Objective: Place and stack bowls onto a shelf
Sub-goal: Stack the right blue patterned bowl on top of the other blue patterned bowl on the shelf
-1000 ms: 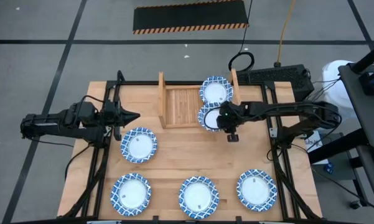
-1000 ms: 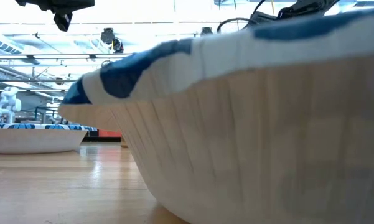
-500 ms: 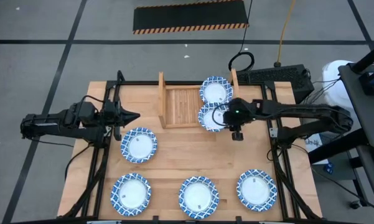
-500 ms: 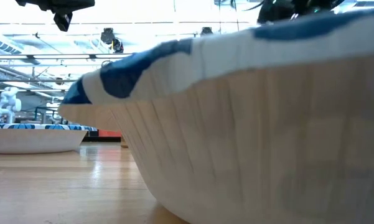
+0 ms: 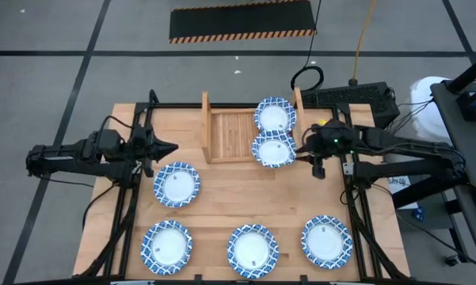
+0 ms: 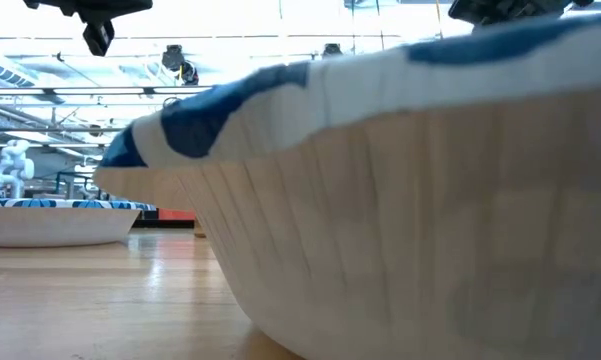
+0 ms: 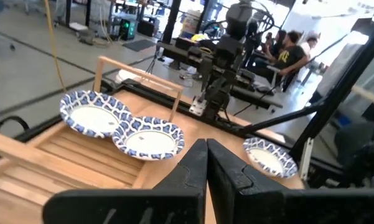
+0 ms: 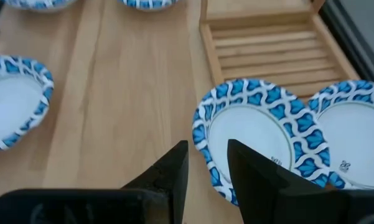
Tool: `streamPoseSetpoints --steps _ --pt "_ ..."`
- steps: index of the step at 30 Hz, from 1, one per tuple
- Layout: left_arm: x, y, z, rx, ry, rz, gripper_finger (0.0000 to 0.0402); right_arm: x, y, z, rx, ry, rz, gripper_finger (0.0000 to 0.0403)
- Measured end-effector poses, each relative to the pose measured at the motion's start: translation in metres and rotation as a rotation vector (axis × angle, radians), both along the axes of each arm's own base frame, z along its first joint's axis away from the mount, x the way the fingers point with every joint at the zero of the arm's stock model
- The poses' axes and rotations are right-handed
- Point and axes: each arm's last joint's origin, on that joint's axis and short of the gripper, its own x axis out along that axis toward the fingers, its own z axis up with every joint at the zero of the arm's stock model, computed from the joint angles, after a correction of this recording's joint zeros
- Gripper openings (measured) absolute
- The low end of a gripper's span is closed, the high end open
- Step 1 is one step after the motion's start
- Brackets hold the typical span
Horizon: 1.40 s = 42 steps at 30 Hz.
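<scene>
The shelf [image 5: 234, 136] stands at the table's far middle. Two bowls lie on its right half: a far bowl [image 5: 275, 116] and a near bowl [image 5: 273, 149] whose rims meet; the near bowl [image 8: 255, 143] reaches over the shelf's near rail. Several more bowls sit on the tabletop, such as one bowl [image 5: 177, 184] left of centre. My right gripper [image 5: 305, 150] hovers open just right of the near shelf bowl, whose rim lies in front of the fingers [image 8: 174, 171] and apart from them. My left gripper [image 5: 170, 147] waits shut, left of the shelf.
Three bowls line the table's near edge [image 5: 167, 243], [image 5: 253, 250], [image 5: 327, 241]; the middle one fills the low view [image 6: 410, 200]. The shelf's upright side boards [image 5: 206, 127], [image 5: 298, 101] bound it. Bare slats [image 7: 62, 155] remain on its left half. People sit beyond the table [image 7: 286, 50].
My right gripper has drawn back toward the table's right edge, from above the near shelf bowl to beside it. That bowl has stayed on the shelf, now fully uncovered in the high view.
</scene>
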Motion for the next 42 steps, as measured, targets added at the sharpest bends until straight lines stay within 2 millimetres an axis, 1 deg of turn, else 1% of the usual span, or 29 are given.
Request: streamPoseSetpoints --steps 3,7,12,16,20,24,26,29,36,40,42 --pt "0.0 -0.001 0.0 -0.094 -0.013 -0.008 0.0021 -0.006 0.001 0.004 -0.001 -0.032 -0.004 0.0106" --pt "0.0 -0.003 0.0 -0.21 -0.021 -0.071 0.0037 -0.009 0.002 0.007 -0.008 -0.051 -0.007 0.0106" --pt "0.004 -0.007 -0.002 -0.342 0.012 -0.21 0.0051 -0.009 0.001 0.007 -0.02 -0.05 -0.022 0.0106" --pt "0.011 -0.012 -0.005 -0.345 0.068 -0.329 0.0053 -0.01 0.001 0.007 -0.019 -0.05 -0.022 0.0106" --pt "0.023 -0.017 -0.012 -0.317 0.135 -0.368 0.0053 -0.01 0.002 0.008 0.019 -0.058 -0.043 0.0106" --pt "0.033 -0.024 -0.02 -0.314 0.202 -0.394 0.0053 -0.014 0.005 0.007 0.13 -0.05 -0.001 0.0106" --pt "0.038 -0.027 -0.023 -0.308 0.231 -0.406 0.0053 -0.018 0.008 0.005 0.198 -0.018 0.011 0.0106" --pt "0.043 -0.03 -0.027 -0.307 0.265 -0.419 0.0053 -0.025 0.012 -0.002 0.324 0.079 0.019 0.0106" --pt "0.048 -0.034 -0.031 -0.305 0.297 -0.428 0.0053 -0.045 0.025 -0.016 0.642 0.386 0.055 0.0106" --pt "0.048 -0.033 -0.031 -0.277 0.292 -0.409 0.0053 -0.048 0.032 -0.02 0.775 0.516 0.033 0.0106" --pt "0.048 -0.033 -0.031 -0.27 0.29 -0.406 0.0053 -0.046 0.034 -0.02 0.804 0.544 0.035 0.0106"
